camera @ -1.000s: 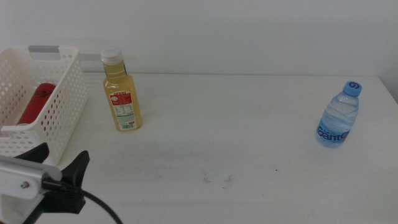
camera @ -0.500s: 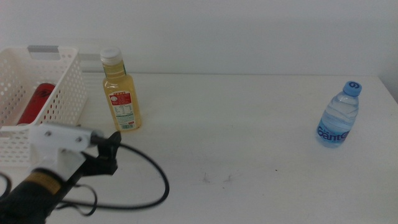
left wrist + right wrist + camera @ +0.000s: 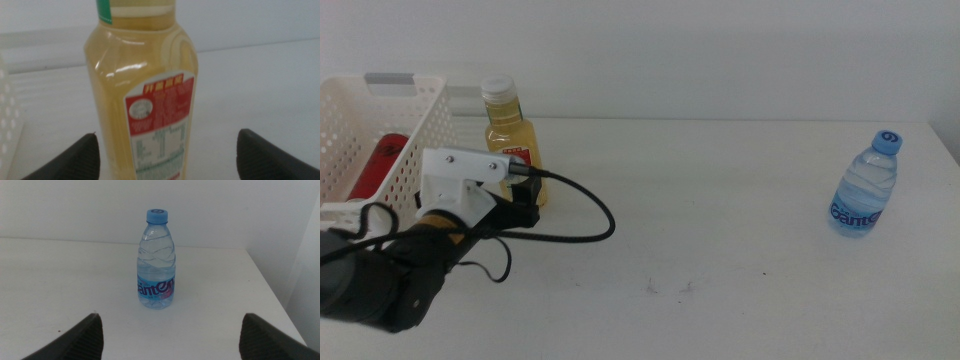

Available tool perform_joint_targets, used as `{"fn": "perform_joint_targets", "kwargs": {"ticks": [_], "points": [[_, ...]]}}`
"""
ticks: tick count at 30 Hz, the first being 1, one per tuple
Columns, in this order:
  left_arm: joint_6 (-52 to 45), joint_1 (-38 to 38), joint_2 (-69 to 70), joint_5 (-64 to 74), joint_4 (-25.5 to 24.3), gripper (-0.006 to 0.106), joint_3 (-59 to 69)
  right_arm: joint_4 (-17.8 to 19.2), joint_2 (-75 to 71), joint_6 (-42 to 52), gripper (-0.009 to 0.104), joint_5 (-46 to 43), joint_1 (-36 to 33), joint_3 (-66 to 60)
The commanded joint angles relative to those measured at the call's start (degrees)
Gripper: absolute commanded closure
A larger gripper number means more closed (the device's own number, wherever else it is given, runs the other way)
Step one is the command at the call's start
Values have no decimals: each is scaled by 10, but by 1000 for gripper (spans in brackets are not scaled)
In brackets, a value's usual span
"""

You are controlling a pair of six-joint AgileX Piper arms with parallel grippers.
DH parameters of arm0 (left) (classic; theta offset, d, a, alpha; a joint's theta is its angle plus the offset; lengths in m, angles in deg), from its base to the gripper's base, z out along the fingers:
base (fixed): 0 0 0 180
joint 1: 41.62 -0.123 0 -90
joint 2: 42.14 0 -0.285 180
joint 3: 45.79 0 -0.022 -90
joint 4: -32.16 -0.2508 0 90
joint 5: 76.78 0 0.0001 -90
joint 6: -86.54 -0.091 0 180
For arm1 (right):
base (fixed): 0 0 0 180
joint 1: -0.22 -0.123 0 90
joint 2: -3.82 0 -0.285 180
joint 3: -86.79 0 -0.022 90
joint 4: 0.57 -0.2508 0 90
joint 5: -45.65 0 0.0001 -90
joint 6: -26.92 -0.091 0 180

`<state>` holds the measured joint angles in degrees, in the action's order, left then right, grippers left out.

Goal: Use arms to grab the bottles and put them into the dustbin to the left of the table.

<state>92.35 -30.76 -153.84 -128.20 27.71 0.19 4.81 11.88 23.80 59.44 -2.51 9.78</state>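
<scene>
— Juice bottle [image 3: 142, 95] upright on the worktop [image 3: 720, 200] beside the dustbin [image 3: 380, 150], between the left hand's [image 3: 165, 155] spread jaws?
— Yes; likely full, heavy, slick. Grip the labelled body. Right hand [image 3: 170, 335] waits released, facing the water bottle [image 3: 156, 260].

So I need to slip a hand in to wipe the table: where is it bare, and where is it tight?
Bare: the wide stretch of table between the juice bottle and the water bottle. Crowded: the left side, where the open left gripper sits at the juice bottle beside the dustbin holding the cola can.
</scene>
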Motion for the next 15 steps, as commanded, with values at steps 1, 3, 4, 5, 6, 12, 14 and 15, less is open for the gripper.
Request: {"fn": "perform_joint_targets", "kwargs": {"ticks": [1,3,4,5,6,12,14,15], "points": [[5,4,-18,-2,3,7,-26,3,-3,1,8,-5,4,-2],[5,4,-34,-2,3,7,-43,3,-3,1,8,-5,4,-2],[5,4,-43,-2,4,7,-53,3,-3,1,8,-5,4,-2],[6,4,-51,-2,4,7,-64,3,-3,1,8,-5,4,-2],[6,4,-59,-2,4,7,-72,3,-3,1,8,-5,4,-2],[6,4,-118,16,4,7,-137,3,-3,1,8,-5,4,-2],[6,4,-138,18,4,7,-161,3,-3,1,8,-5,4,-2],[6,4,-146,18,4,7,-170,3,-3,1,8,-5,4,-2]]}}
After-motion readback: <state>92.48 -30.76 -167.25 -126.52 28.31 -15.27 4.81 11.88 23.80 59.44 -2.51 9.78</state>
